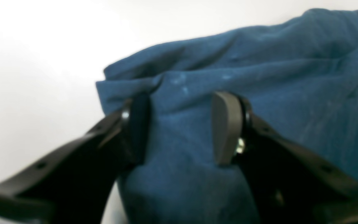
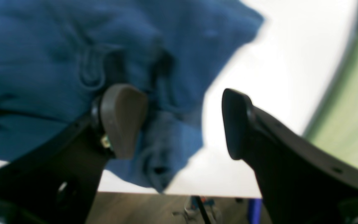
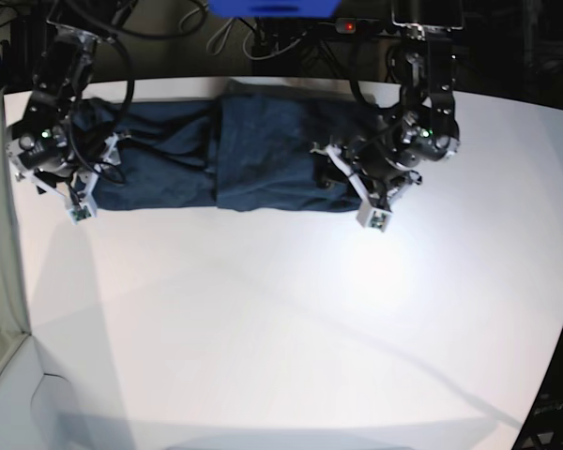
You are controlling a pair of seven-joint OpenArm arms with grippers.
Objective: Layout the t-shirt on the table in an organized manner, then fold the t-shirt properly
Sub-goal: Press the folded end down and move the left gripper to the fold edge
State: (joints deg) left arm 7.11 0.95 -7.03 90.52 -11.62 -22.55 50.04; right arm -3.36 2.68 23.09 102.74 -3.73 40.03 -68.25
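Note:
The dark navy t-shirt [image 3: 216,155] lies as a long, rumpled strip across the far part of the white table [image 3: 281,328]. My left gripper [image 3: 336,175] is at the strip's right end. In the left wrist view its fingers [image 1: 225,127] stand apart astride a ridge of the t-shirt [image 1: 259,77], so the left gripper [image 1: 180,124] is open. My right gripper [image 3: 101,159] is at the strip's left end. In the right wrist view the right gripper [image 2: 183,121] is wide open over a drooping corner of the t-shirt [image 2: 42,62], with bare table [image 2: 259,93] showing in the gap.
The table's curved edge and a greenish side panel [image 2: 353,109] show on the right of the right wrist view. Cables and a blue box [image 3: 272,7] sit behind the table's far edge. White tabletop stretches in front of the shirt.

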